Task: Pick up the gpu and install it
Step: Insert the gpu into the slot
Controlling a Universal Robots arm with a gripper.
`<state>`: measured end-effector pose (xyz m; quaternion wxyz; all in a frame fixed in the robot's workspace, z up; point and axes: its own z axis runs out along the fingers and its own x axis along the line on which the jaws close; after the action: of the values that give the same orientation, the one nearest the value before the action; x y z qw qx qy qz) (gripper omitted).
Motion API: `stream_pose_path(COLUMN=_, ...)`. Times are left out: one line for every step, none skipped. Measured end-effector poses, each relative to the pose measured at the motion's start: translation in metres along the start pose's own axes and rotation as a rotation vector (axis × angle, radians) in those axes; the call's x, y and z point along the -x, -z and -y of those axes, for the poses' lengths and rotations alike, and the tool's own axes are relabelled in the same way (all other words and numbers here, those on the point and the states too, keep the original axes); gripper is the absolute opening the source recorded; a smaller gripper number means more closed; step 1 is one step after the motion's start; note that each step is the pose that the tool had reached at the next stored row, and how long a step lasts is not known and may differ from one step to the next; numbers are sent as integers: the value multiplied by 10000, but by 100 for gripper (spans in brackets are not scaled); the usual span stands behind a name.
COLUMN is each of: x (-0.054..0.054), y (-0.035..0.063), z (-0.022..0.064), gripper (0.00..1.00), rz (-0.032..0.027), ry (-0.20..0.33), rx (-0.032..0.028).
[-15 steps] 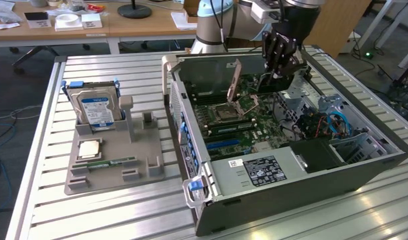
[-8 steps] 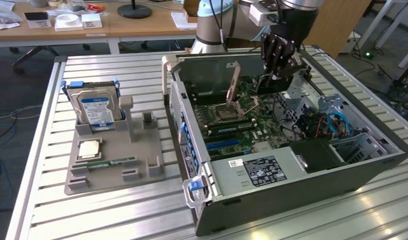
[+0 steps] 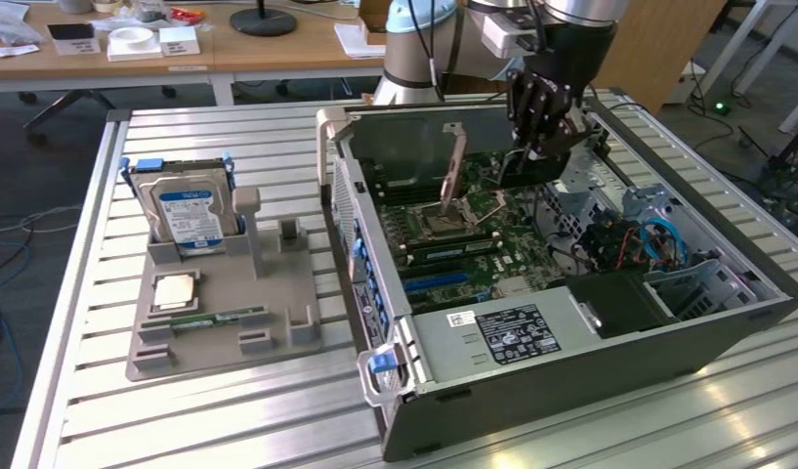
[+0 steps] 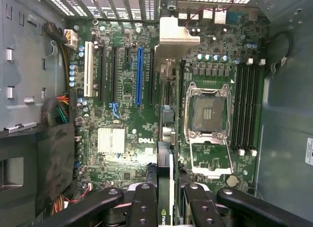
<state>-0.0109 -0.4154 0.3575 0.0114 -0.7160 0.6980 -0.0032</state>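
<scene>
My gripper (image 3: 539,147) hangs inside the open computer case (image 3: 711,322), above the green motherboard (image 3: 483,239). It is shut on the gpu (image 3: 519,168), a thin dark card held on edge. In the wrist view the gripper (image 4: 168,210) clamps the gpu (image 4: 166,173) between black fingers (image 4: 143,207). The card runs edge-on away from the fingers to its pale metal bracket (image 4: 177,32). It hovers above the board between the long blue slot (image 4: 140,75) and the open processor socket (image 4: 208,109).
On the exterior view's left a grey holder tray (image 3: 281,322) carries a silver hard drive (image 3: 190,210), a square chip (image 3: 175,290) and a green memory stick (image 3: 216,318). Cables and a drive cage (image 3: 647,234) crowd the case's far side.
</scene>
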Motion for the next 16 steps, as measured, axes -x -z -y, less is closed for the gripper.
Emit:
stream_pose_path(x=0, y=-6, z=-5, gripper=26, rz=0, ry=3, rx=-11)
stream_pose_path(x=0, y=-13, z=-10, gripper=26, rz=0, ry=6, rx=-24)
stream_pose_path(x=0, y=-19, z=-15, gripper=26, rz=-1, ry=10, rx=-37)
stream_pose_path(x=0, y=-25, z=-20, gripper=26, rz=-1, ry=13, rx=-49)
stream_pose_path(x=1, y=-28, z=-24, gripper=26, rz=-2, ry=15, rx=-57)
stream_pose_path(x=1, y=-30, z=-26, gripper=26, rz=-3, ry=17, rx=-59)
stream_pose_path(x=1, y=-30, z=-27, gripper=26, rz=-4, ry=18, rx=-59)
stream_pose_path(x=1, y=-31, z=-26, gripper=26, rz=-3, ry=19, rx=-60)
stream_pose_path(x=2, y=-31, z=-27, gripper=26, rz=-3, ry=19, rx=-60)
stream_pose_path(x=9, y=-35, z=-31, gripper=26, rz=-1, ry=18, rx=-61)
stream_pose_path(x=19, y=-37, z=-33, gripper=26, rz=-1, ry=18, rx=-60)
stream_pose_path(x=20, y=-37, z=-33, gripper=26, rz=-2, ry=18, rx=-61)
stream_pose_path(x=21, y=-37, z=-33, gripper=26, rz=-1, ry=17, rx=-61)
stream_pose_path(x=21, y=-37, z=-33, gripper=26, rz=-1, ry=18, rx=-61)
stream_pose_path(x=23, y=-37, z=-33, gripper=26, rz=-1, ry=17, rx=-61)
stream_pose_path(x=41, y=-38, z=-33, gripper=26, rz=-17, ry=18, rx=-60)
